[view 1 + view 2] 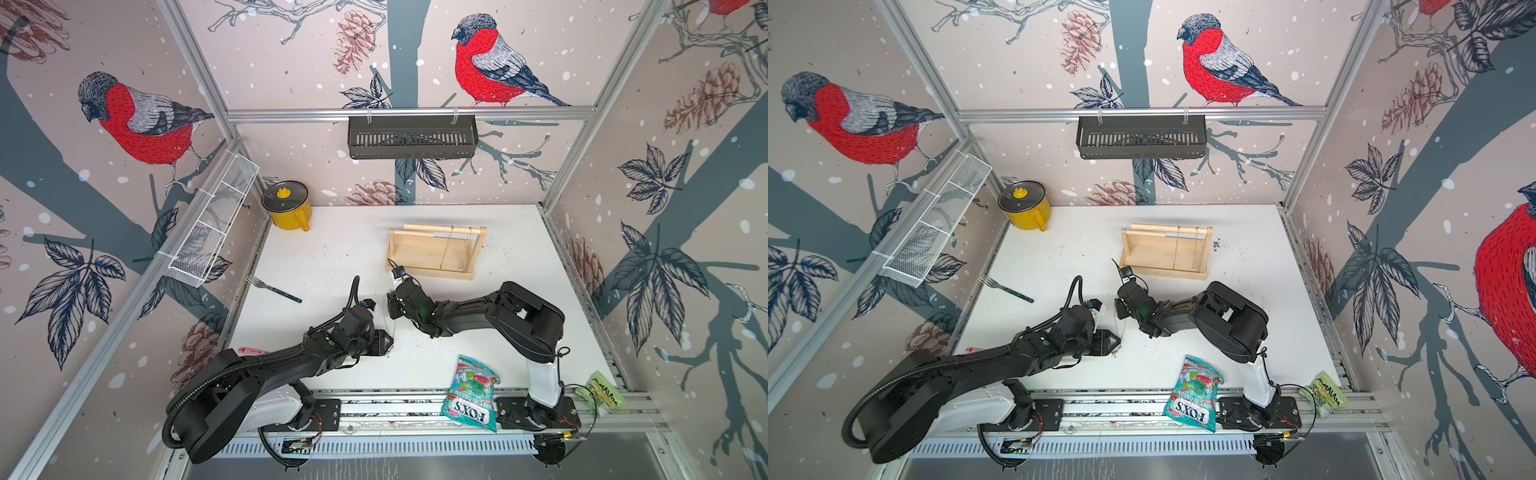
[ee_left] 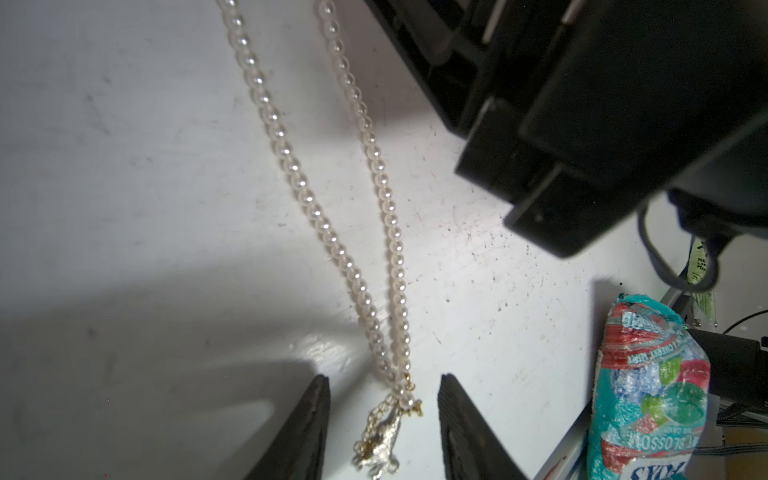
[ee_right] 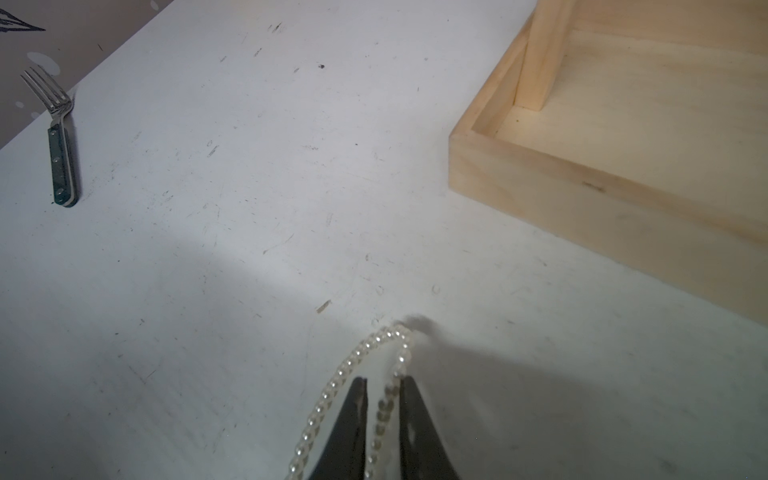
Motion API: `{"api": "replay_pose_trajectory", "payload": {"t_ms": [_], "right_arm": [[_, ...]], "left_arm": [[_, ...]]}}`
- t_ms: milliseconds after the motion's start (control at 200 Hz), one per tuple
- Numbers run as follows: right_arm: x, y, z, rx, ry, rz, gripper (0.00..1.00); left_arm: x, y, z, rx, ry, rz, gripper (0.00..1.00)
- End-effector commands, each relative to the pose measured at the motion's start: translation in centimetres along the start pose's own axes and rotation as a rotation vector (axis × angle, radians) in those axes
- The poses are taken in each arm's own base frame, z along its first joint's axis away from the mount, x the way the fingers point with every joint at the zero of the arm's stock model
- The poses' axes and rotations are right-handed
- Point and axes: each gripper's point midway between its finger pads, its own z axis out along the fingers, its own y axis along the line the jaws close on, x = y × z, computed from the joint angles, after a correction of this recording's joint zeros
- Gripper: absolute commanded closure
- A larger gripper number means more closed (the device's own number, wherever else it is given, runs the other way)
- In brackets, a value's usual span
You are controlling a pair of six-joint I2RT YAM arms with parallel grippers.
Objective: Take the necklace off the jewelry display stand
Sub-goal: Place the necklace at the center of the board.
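Pearl beads strung in a long loop make up the necklace. It lies flat on the table, clear of the stand, running near to far between the two grippers in mid-scene.

On the left, the left gripper has its fingers spread wide on either side of the glittery pendant at the near end, gripping nothing. Just right and farther off, the right gripper has its fingers only a little apart. One strand runs loose through the gap and the other passes outside it, so nothing looks pinched.

At the back, near the middle, is the stand, well apart from the pearls. What looks like a thin chain hangs from its dowel.

The necklace should be light and wholly limp: it will sag and swing, and gives nothing to push against. Round glossy beads are likely to roll out of flat pads. The rough pendant, or a pinch squarely across a strand, seems the surer hold. Pulling from both ends, or a snag, could snap the string.
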Motion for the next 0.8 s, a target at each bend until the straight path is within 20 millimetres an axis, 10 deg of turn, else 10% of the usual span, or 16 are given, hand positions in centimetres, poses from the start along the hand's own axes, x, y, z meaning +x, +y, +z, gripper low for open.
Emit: {"api": "replay_pose_trajectory", "payload": {"t_ms": [0, 540, 795], "right_arm": [[-0.2, 0.2, 0.1, -0.003, -0.001, 0.013, 0.75], [-1.5, 0.2, -0.4, 0.025, -0.015, 0.017, 0.38], [-4.4, 1.2, -2.8, 0.073, -0.008, -0.082, 0.15]], "left_arm": [[0.8, 1.6, -0.2, -0.069, 0.017, -0.023, 0.54], [-1.3, 1.9, -3.2, -0.106, -0.142, -0.012, 0.43], [-4.1, 2.0, -5.5, -0.153, -0.306, 0.041, 0.22]]}}
